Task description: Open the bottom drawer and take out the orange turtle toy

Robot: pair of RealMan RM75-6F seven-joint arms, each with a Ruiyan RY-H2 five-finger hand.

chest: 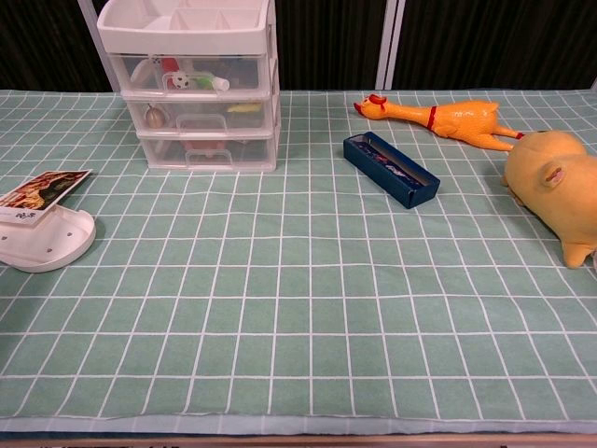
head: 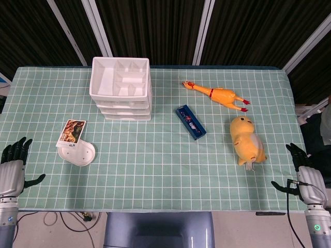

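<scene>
Both of my robot hands rest empty with fingers spread: left robot hand (head: 14,164) at 8 o'clock on the worktop (head: 155,170), right robot hand (head: 302,173) at 4 o'clock. Drawer unit (chest: 198,89) stands at 11 o'clock; bottom drawer (chest: 207,149) is closed, something orange-red showing through its clear front, likely the turtle toy. I judge the drawer light, stiff and slick plastic; hook its front lip. No legible writing.

Nothing legible here: the picture card (head: 71,131) near the left hand (head: 14,164) and the blue box (head: 190,122) carry print too small to read
</scene>
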